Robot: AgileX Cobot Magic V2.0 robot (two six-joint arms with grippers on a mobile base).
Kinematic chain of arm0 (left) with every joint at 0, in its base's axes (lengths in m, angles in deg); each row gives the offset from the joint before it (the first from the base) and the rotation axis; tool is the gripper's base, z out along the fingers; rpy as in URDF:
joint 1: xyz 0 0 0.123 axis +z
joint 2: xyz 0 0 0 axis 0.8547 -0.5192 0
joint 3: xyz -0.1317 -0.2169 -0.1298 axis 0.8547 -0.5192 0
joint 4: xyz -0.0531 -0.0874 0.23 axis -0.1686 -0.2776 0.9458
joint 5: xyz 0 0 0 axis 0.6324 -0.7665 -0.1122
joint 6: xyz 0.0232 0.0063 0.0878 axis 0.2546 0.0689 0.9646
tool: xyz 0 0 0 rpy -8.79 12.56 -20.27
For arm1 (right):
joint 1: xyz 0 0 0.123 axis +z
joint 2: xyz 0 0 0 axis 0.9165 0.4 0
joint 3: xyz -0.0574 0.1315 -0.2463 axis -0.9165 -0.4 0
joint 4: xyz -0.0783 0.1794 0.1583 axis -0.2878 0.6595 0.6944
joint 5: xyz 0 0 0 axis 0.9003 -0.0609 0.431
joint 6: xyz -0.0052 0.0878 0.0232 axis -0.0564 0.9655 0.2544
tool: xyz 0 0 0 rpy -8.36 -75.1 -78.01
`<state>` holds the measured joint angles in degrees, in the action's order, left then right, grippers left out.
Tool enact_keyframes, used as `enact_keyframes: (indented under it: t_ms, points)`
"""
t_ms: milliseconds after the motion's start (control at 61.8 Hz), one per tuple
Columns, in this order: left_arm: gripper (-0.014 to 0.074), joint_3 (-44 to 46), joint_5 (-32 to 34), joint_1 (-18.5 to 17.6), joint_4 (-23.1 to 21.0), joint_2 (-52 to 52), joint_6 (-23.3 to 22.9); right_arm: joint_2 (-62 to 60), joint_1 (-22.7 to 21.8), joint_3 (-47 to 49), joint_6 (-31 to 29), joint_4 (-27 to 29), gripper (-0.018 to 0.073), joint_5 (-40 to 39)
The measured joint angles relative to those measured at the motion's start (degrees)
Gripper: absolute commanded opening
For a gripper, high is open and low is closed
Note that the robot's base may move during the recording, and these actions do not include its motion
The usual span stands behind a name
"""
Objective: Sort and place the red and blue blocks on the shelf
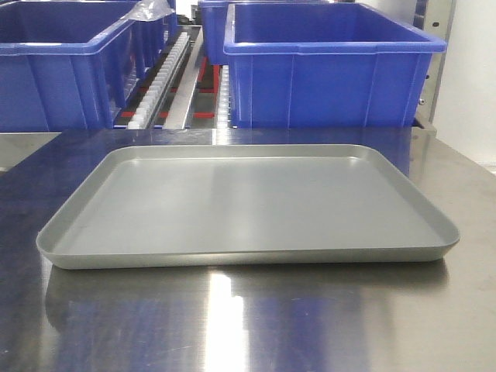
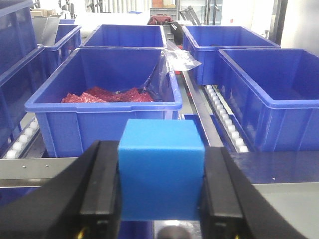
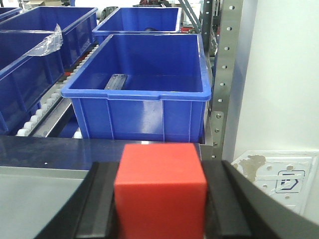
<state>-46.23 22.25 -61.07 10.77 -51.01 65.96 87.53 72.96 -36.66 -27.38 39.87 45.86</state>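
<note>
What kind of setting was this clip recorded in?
Probably a warehouse or factory sorting station: large blue bins sit on a steel rack with roller tracks, fronted by a stainless worktable holding a grey tray.

left gripper (image 2: 160, 186) closed on blue block (image 2: 161, 164), black fingers (image 2: 99, 189) pressed flat against its left and right faces, right gripper (image 3: 160, 199) clamped the same way on red block (image 3: 160, 179), both grippers held level, pointing forward
</note>
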Motion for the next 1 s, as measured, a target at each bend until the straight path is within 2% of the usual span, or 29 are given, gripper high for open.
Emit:
enact_keyframes:
  t_ms: [1004]
  points:
    - [0.0125,0.0,0.0,0.0,0.0,0.0,0.0,-0.1,0.0,0.0,0.0,0.0,0.0050,0.0]
